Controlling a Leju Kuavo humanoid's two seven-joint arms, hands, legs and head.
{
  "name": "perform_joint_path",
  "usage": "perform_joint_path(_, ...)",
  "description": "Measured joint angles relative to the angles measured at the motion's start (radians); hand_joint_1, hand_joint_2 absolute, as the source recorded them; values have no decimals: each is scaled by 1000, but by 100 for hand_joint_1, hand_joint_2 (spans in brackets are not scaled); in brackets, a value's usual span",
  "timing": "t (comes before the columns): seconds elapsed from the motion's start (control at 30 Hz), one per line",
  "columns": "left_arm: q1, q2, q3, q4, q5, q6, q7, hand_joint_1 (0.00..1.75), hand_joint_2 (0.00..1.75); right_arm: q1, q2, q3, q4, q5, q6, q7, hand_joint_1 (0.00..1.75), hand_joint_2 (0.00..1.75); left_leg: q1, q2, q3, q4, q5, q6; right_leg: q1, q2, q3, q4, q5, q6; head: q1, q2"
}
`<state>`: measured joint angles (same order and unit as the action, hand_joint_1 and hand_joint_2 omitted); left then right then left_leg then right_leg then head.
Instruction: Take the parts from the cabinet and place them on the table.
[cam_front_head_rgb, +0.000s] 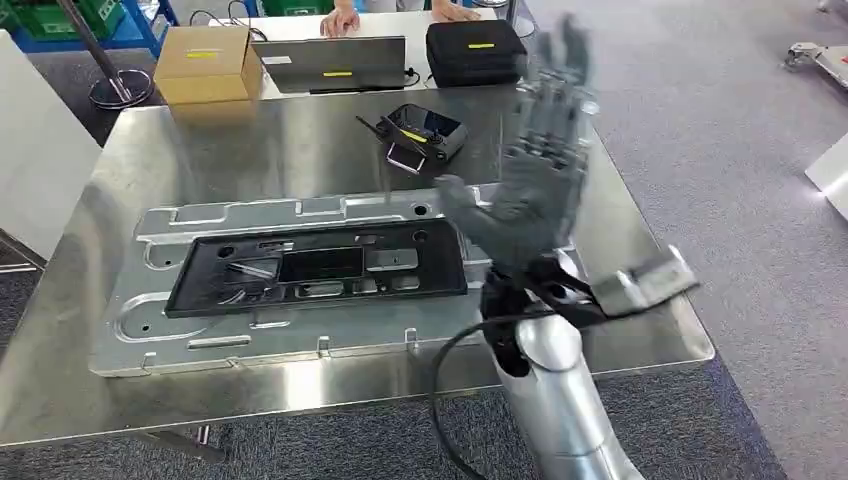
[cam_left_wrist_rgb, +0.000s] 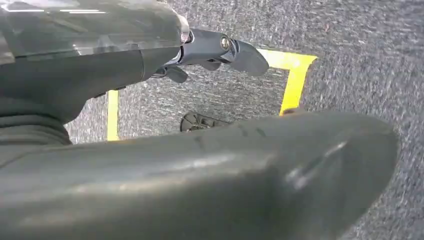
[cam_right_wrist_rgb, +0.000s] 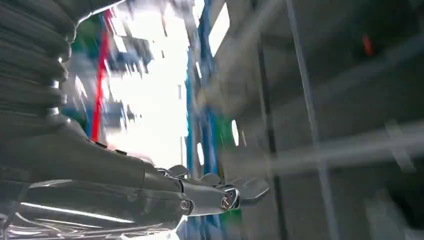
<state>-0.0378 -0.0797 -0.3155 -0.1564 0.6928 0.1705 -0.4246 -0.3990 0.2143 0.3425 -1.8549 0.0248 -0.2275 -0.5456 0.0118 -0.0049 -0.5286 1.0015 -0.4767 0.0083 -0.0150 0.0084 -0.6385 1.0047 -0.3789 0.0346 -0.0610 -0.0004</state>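
Black part (cam_front_head_rgb: 315, 268) flat on silver plate (cam_front_head_rgb: 130, 310), long axis left-right, right hand (cam_front_head_rgb: 535, 175) raised, fingers (cam_front_head_rgb: 560, 70) spread, empty

On the table (cam_front_head_rgb: 120, 160) before you, a long plate (cam_front_head_rgb: 140, 330) lies crosswise, with a frame part (cam_front_head_rgb: 310, 270) on it. Behind them sits a controller (cam_front_head_rgb: 427, 130). Your raised right hand (cam_front_head_rgb: 535, 175) is in front of the plate's right end. Farther back: box (cam_front_head_rgb: 205, 62), laptop (cam_front_head_rgb: 330, 62), case (cam_front_head_rgb: 475, 50).

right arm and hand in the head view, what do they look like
The right arm is a smooth, rounded silver shell, glossy enough to show reflections. A black cable loops out beside it near the wrist, where dark fittings and a pale grey block sit. The right hand is matte dark grey with long segmented fingers and a thick grey thumb.
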Motion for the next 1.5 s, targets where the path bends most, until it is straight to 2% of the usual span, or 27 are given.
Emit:
perform_joint_path(0.07,0,-3,6,0,16,-9,-3,0,0,106,-36,-47,-84,-7,-36,-68,0,0,11,5,9,-21,15,11,-3,-2,-12,41,-53,5,0,0)
perform_joint_path(0.13,2,-5,16,0,26,-8,-6,0,0,199,-64,-85,-130,-1,-71,-112,0,0,10,7,1,-20,18,13,-6,-2,-74,194,-143,8,0,0)
perform_joint_path(0.2,3,-5,24,0,38,-4,-7,0,0,298,-85,-132,-166,8,-107,-135,0,0,10,8,-6,-16,19,12,-9,-2,-111,301,-181,13,0,0)
perform_joint_path(0.27,3,-6,30,0,44,3,-10,0,0,374,-96,-179,-187,24,-138,-144,0,0,12,8,-13,-8,19,10,-16,-3,-57,226,-137,16,0,0)
perform_joint_path(0.33,3,-9,37,0,48,4,-13,0,0,437,-101,-226,-207,32,-153,-148,0,0,16,7,-17,4,15,-1,-21,-9,55,45,-74,19,0,0)
perform_joint_path(0.37,3,-8,42,0,48,6,-14,0,0,468,-103,-252,-215,31,-146,-149,0,0,10,6,-21,8,12,-12,-12,-5,68,22,-92,11,0,0)
perform_joint_path(0.53,4,-8,44,0,43,6,-16,0,0,595,-99,-364,-238,41,-114,-150,0,0,16,5,-25,18,5,-45,-12,-5,55,14,-68,-35,0,0)
perform_joint_path(0.57,3,-8,44,0,42,5,-18,0,0,615,-99,-374,-242,47,-114,-150,0,0,15,6,-39,50,-36,-45,-10,-6,49,13,-63,-43,0,0)
perform_joint_path(0.63,2,-8,44,0,40,2,-20,0,0,641,-95,-390,-244,53,-113,-150,0,0,15,6,-93,199,-139,-46,-5,-8,30,14,-51,-54,0,0)
perform_joint_path(0.7,2,-9,44,0,40,1,-21,0,0,661,-94,-405,-244,55,-109,-149,0,0,14,6,-126,322,-195,-45,3,-8,8,16,-35,-57,0,0)
perform_joint_path(0.73,3,-9,44,0,40,1,-21,0,0,669,-94,-410,-244,55,-107,-149,0,0,13,6,-111,314,-187,-42,7,-8,-2,17,-28,-58,0,0)
perform_joint_path(0.77,2,-9,44,0,39,0,-21,0,0,676,-94,-417,-242,54,-103,-149,0,0,11,6,-68,255,-161,-35,10,-7,-12,18,-20,-57,0,0)
perform_joint_path(0.83,-1,-9,44,0,39,2,-21,0,0,685,-94,-430,-239,49,-98,-146,0,0,0,5,69,43,-96,-12,15,-6,-28,18,-2,-54,0,0)
perform_joint_path(0.87,-7,-8,44,0,38,3,-19,0,0,689,-94,-436,-237,46,-97,-146,0,0,-6,3,98,-24,-102,-2,15,-7,-30,20,7,-49,0,0)
perform_joint_path(1.0,-6,-8,44,0,37,9,-15,0,0,708,-95,-456,-227,39,-95,-146,0,0,-21,5,82,-15,-60,15,4,-9,-27,0,45,-20,0,0)
perform_joint_path(1.03,-4,-13,44,0,36,9,-14,0,0,714,-96,-460,-226,37,-95,-147,0,0,-11,7,74,-30,-36,20,11,-7,-31,-5,55,-13,0,0)
perform_joint_path(1.07,-7,-13,44,0,36,8,-14,0,0,722,-98,-465,-223,34,-95,-146,0,0,-9,13,62,-33,-21,24,4,-5,-42,10,16,-10,0,0)
perform_joint_path(1.1,-7,-13,45,0,38,8,-14,0,0,730,-100,-470,-220,28,-95,-145,0,0,-8,15,45,-34,-8,32,3,-5,-58,59,-58,-9,0,0)
perform_joint_path(1.17,-3,-13,45,0,45,10,-14,0,0,737,-109,-476,-204,19,-87,-140,0,0,-9,17,11,-33,17,32,0,-6,-92,215,-185,1,0,0)
perform_joint_path(1.2,-3,-13,46,0,51,12,-15,0,0,741,-113,-477,-194,14,-83,-139,0,0,-9,19,-7,-32,30,31,0,-7,-99,284,-209,5,0,0)
perform_joint_path(1.23,-3,-15,49,0,55,16,-16,0,0,745,-120,-477,-178,9,-82,-137,0,0,-9,20,-22,-30,43,29,0,-7,-91,317,-198,7,0,0)
perform_joint_path(1.3,-2,-18,52,0,64,28,-20,0,0,751,-129,-477,-153,4,-82,-134,0,0,-10,17,-55,-23,64,25,0,-7,-17,270,-122,7,0,0)
perform_joint_path(1.33,-1,-20,58,0,72,37,-24,0,0,750,-137,-476,-132,2,-85,-134,0,0,-10,6,-70,-18,73,19,0,1,54,187,-99,1,0,0)
perform_joint_path(1.37,-3,-23,63,0,78,45,-29,0,0,751,-143,-475,-113,-3,-90,-133,0,0,-9,2,-80,-14,81,15,0,22,126,97,-109,-6,0,0)
perform_joint_path(1.4,-5,-29,69,-1,83,51,-34,0,0,751,-150,-472,-91,-7,-99,-133,0,0,-14,-4,-91,-7,87,10,4,51,201,-5,-149,-16,0,0)
perform_joint_path(1.43,-5,-31,74,-1,87,56,-39,0,0,753,-153,-469,-68,-7,-107,-135,0,0,-15,-7,-95,-4,99,5,2,48,215,-47,-171,-17,0,0)
perform_joint_path(1.5,1,-33,77,-1,89,60,-43,0,0,755,-159,-462,-28,-8,-115,-139,0,0,-10,-22,-101,-9,122,-7,10,31,204,-38,-161,-28,0,0)
